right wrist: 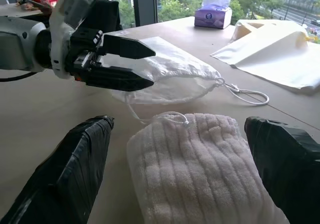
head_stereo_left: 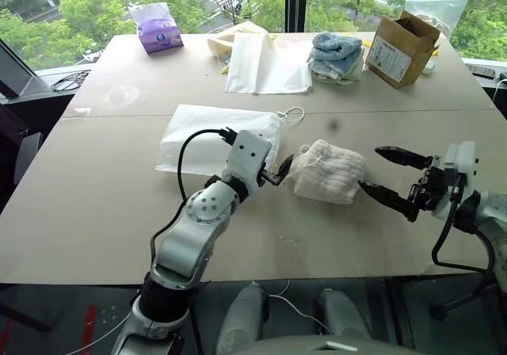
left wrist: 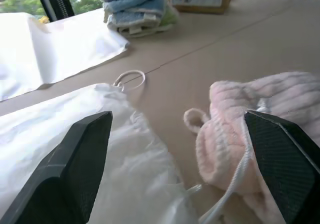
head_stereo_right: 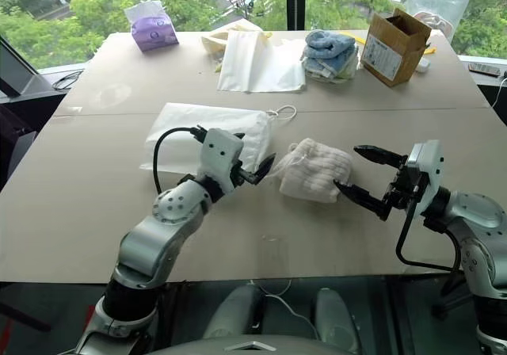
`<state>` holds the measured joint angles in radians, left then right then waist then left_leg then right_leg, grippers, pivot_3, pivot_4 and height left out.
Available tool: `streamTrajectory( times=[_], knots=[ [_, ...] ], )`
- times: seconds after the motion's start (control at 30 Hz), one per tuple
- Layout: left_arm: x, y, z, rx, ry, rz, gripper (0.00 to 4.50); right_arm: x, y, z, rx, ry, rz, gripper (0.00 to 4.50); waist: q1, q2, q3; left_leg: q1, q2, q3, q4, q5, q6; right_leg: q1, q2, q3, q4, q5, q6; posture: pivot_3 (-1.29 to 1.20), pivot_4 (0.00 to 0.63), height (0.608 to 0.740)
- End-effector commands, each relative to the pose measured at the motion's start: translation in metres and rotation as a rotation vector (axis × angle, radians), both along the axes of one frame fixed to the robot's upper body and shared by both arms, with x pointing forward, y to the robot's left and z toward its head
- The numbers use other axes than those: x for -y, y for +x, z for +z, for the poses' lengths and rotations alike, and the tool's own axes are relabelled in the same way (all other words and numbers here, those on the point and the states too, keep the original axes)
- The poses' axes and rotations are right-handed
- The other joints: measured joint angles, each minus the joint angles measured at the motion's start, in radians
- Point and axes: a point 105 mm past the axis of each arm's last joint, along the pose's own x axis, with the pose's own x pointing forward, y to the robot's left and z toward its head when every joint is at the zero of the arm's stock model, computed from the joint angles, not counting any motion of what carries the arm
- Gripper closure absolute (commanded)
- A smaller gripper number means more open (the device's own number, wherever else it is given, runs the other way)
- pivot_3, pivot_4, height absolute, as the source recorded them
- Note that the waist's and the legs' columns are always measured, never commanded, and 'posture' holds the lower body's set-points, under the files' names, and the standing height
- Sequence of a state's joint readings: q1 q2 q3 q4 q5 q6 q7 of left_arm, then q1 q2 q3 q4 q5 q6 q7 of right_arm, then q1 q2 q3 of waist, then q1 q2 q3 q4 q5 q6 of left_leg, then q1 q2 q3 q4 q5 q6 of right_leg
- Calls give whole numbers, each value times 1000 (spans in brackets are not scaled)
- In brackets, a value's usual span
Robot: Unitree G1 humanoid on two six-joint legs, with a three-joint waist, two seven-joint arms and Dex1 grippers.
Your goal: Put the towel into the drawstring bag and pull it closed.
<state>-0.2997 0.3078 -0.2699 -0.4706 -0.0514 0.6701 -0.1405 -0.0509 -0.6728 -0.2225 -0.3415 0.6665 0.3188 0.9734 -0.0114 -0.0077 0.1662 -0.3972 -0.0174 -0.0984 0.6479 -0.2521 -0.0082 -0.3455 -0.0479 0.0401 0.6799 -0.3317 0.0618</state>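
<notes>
Cardboard box (head_stereo_left: 402,47) carries a label you can't read (print too small); both grippers, left (head_stereo_left: 281,170) and right (head_stereo_left: 386,176), gape empty beside the towel (head_stereo_left: 329,171).

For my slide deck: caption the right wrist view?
Open right gripper frames the towel; open left gripper hovers over the drawstring bag.
</notes>
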Motion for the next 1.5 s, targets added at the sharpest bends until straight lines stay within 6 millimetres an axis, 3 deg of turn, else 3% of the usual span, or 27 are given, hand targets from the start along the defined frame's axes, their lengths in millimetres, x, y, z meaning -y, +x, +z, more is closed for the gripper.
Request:
streamTrajectory(
  times=[0.03,0.2,0.43,0.73,0.77,0.8,0.93,1.1,1.33,1.47,1.5],
  knots=[
    [-5,7,9,91,67,116,125,3,-3,7,37,-25,2,6,-1,0,0,0,0,0,0,0,0,0,0,0,0,0,0,0,150,740],
    [4,14,1,127,160,155,125,5,-2,12,48,-33,0,6,1,0,0,0,0,0,0,0,0,0,0,0,0,0,0,0,150,740],
    [16,14,-6,105,150,145,125,10,-3,15,55,-52,-9,6,1,0,0,0,-1,0,1,0,0,0,-1,0,0,0,0,0,150,740],
    [-14,19,-8,125,257,333,125,14,-3,11,57,-57,-31,6,0,0,0,0,-1,0,1,0,0,0,-1,0,0,0,0,0,150,740],
    [-16,19,-7,129,263,343,658,14,-3,11,57,-57,-31,0,0,0,0,0,-1,0,1,0,0,0,-1,0,0,0,0,0,150,740],
    [-16,19,-7,132,265,343,716,14,-3,10,57,-57,-31,0,1,0,0,0,-1,0,1,0,0,0,-1,0,0,0,0,0,150,740],
    [-16,17,-6,144,269,342,2677,13,-2,9,59,-58,-31,0,2,0,0,0,-1,0,1,0,0,0,-1,0,0,0,0,0,150,740],
    [-21,14,-3,157,277,365,4427,12,0,7,60,-57,-31,0,1,0,0,-1,-1,0,1,0,0,0,-1,0,0,0,0,0,150,740],
    [-24,6,4,199,259,270,4483,20,19,-5,-15,-47,-180,0,0,0,0,0,-1,0,1,1,-1,0,-1,0,1,0,0,0,150,740],
    [-37,2,13,204,165,227,4483,23,27,-37,-266,56,-305,0,2,0,0,0,-1,-1,1,2,-3,0,-2,0,1,0,0,0,150,740],
    [-41,2,14,195,132,218,4483,22,27,-43,-336,150,-313,0,2,0,0,-1,-1,-1,1,2,-3,0,-2,0,1,0,0,0,150,740]
  ],
)
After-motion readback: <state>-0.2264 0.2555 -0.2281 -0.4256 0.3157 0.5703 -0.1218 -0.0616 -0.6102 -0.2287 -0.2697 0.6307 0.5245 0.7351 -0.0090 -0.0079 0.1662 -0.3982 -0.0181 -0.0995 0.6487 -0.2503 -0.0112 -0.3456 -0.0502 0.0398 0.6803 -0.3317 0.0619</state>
